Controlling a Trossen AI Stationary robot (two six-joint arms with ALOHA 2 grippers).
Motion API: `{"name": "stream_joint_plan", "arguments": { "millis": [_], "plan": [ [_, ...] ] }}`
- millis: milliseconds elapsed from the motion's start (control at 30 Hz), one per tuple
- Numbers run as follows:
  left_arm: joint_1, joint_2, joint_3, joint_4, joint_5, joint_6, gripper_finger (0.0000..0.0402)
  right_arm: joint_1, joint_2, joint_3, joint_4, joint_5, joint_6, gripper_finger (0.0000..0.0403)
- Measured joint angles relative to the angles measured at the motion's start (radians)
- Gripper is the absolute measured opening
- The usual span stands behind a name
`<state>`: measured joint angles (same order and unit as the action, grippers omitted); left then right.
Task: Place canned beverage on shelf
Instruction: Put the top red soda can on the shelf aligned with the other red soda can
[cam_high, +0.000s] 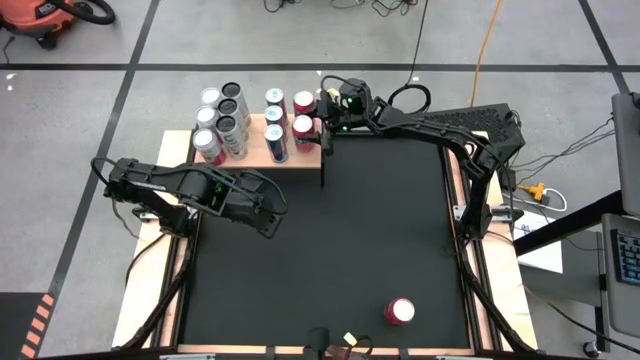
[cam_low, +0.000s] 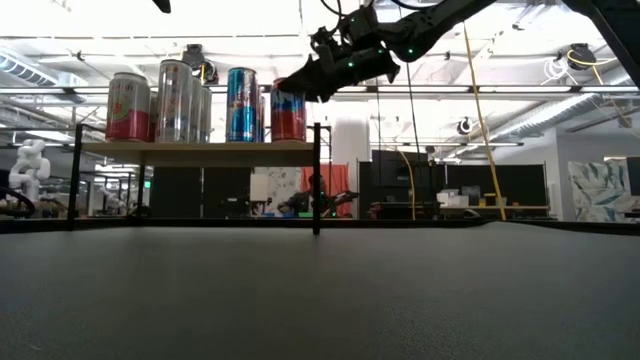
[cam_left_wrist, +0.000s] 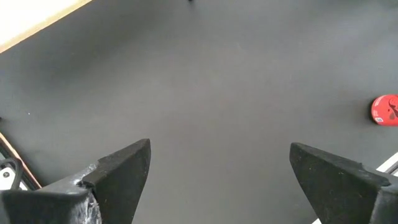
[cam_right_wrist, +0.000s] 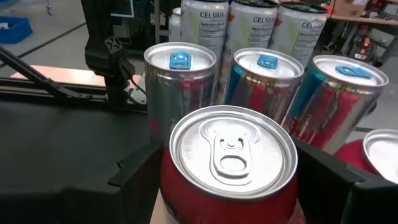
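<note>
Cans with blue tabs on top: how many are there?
3. The blue-tab cans stand side by side on the shelf, just behind the red can in the right hand. Taller cans behind might hide more.

overhead and table-level cameras share the shelf; right wrist camera sits close above its cans.

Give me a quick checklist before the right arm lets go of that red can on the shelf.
1. Right tool around the red can: ok, a finger stands on each side.
2. Can over the shelf: ok, at its right end.
3. Can base resting on the board: cannot tell.
4. Can upright: ok.
5. Gap to the neighbouring cans: cannot tell, they stand very near.
6. Left tool open and away from the shelf: ok.
</note>
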<state>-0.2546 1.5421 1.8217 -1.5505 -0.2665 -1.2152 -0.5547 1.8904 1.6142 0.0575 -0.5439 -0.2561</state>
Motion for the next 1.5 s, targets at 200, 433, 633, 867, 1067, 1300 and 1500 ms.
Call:
{"name": "stream_joint_plan", "arguments": {
  "millis": [200, 433, 633, 867, 1067, 1300, 1500],
  "plan": [
    [0.000, 0.000, 0.000, 0.000, 0.000, 0.000, 0.0384, -0.001, -0.001, 0.000, -0.041, -0.002, -0.023, 0.0279],
    [0.000, 0.000, 0.000, 0.000, 0.000, 0.000, 0.0384, -0.001, -0.001, 0.000, -0.047, -0.003, -0.037, 0.0279],
    [0.000, 0.000, 0.000, -0.001, 0.000, -0.003, 0.0384, -0.003, -0.001, 0.000, -0.047, -0.006, -0.052, 0.0279],
    [0.000, 0.000, 0.000, 0.007, 0.005, -0.010, 0.0384, -0.004, -0.001, 0.000, -0.045, -0.006, -0.047, 0.0285],
    [0.000, 0.000, 0.000, 0.028, 0.005, -0.010, 0.0384, -0.004, -0.001, 0.000, -0.024, -0.006, -0.028, 0.0323],
    [0.000, 0.000, 0.000, 0.031, 0.004, -0.010, 0.0384, -0.004, -0.003, 0.000, -0.002, -0.006, -0.025, 0.0333],
    [0.000, 0.000, 0.000, 0.031, 0.003, -0.010, 0.0384, -0.004, -0.011, 0.000, 0.046, 0.001, -0.006, 0.0333]
  ]
}}
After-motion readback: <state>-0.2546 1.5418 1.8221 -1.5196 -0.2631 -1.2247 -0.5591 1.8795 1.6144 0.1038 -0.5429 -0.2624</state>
